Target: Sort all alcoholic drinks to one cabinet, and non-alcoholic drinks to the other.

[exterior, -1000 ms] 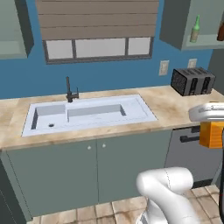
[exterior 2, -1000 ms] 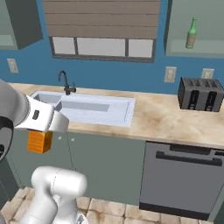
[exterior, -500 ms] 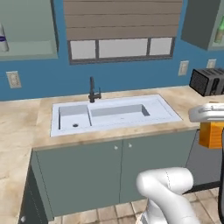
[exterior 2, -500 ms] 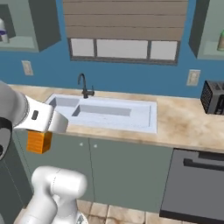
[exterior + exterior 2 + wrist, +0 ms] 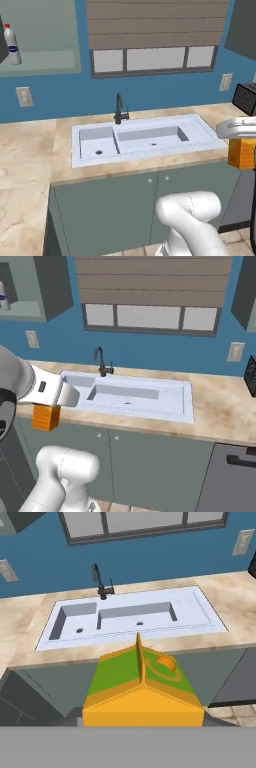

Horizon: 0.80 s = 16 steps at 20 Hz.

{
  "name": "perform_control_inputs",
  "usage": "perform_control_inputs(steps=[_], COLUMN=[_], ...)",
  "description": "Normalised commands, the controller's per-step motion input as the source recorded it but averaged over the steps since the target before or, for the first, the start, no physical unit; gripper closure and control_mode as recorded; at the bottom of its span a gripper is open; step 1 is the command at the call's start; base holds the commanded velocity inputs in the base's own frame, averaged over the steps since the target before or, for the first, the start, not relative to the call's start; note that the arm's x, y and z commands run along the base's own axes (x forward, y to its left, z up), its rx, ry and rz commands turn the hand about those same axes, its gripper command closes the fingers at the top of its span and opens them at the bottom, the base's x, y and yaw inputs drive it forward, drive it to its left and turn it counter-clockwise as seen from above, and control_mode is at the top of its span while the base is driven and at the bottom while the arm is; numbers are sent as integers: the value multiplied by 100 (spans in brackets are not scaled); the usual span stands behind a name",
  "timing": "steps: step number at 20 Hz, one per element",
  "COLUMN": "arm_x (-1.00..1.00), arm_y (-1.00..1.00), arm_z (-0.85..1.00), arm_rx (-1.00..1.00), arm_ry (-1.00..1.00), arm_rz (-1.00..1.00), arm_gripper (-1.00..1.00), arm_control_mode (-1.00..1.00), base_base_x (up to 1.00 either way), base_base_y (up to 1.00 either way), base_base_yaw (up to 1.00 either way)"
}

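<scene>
My gripper (image 5: 46,412) is shut on the small orange carton (image 5: 46,417), holding it low in front of the counter edge. In the left base view the carton (image 5: 242,154) hangs under the hand at the far right. Seen from the hand view, the carton (image 5: 142,687) shows its green and orange gabled top close up, and it hides the fingertips. A white bottle (image 5: 12,45) with a red cap and blue label stands on the shelf of the open upper left cabinet (image 5: 45,60); that bottle (image 5: 3,299) also peeks in at the right base view's left edge.
A pale double sink (image 5: 145,137) with a dark faucet (image 5: 119,109) sits in the beige counter (image 5: 30,150) ahead. A black toaster (image 5: 246,97) is at the right edge. Grey-green base cabinets (image 5: 150,466) and a dishwasher (image 5: 235,476) lie below.
The whole picture has slid right, so the base has driven left: the toaster is now at the edge and the left cabinet with the white bottle has come in. The carton stays held.
</scene>
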Motion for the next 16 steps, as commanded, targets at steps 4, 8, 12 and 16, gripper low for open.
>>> perform_control_inputs(steps=[4,8,12,16], arm_x=[0,0,0,0], arm_y=[0,0,0,0], arm_z=[0,0,0,0], arm_rx=[0,0,0,0], arm_ry=[0,0,0,0], arm_rz=[0,0,0,0], arm_gripper=[100,100,100,100], arm_control_mode=[100,100,100,100], base_base_x=[30,39,54,74], base_base_y=[61,58,44,31], base_base_yaw=[0,0,0,0])
